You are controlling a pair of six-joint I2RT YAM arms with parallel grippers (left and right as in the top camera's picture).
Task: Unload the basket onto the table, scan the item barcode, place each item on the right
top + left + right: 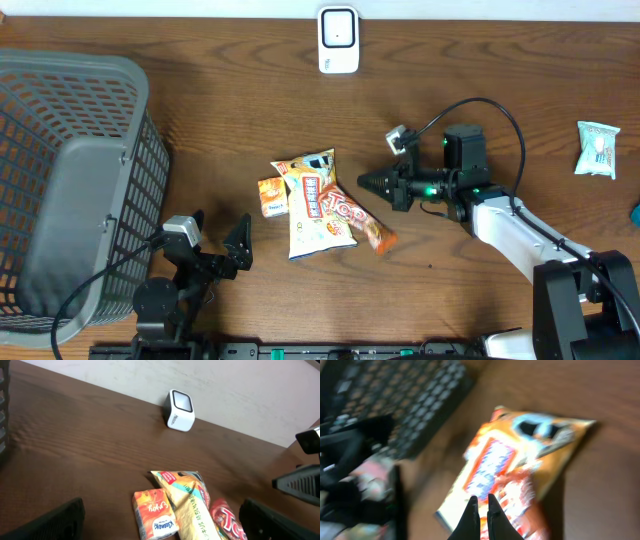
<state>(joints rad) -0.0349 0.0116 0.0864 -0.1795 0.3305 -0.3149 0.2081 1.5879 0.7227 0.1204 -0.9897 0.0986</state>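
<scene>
A grey basket point(70, 180) stood at the left; beside it the left claw point(217, 232) gaped fully open, holding nothing; mid-surface point(200, 120) lay an orange carton point(271, 196), a snack bag point(315, 205) and a red wrapper point(360, 222), overlapping; just right, the right claw point(364, 181) was shut, empty; the scanner point(338, 40) stood far.

Dark wood-grain table point(200, 120), grey plastic mesh basket point(60, 90), glossy foil snack bag point(315, 205), white plastic scanner point(338, 40)

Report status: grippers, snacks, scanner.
Left gripper open, empty. Right gripper shut, empty, tip beside chip bag. Bag not lifted; nothing between it and scanner.
</scene>
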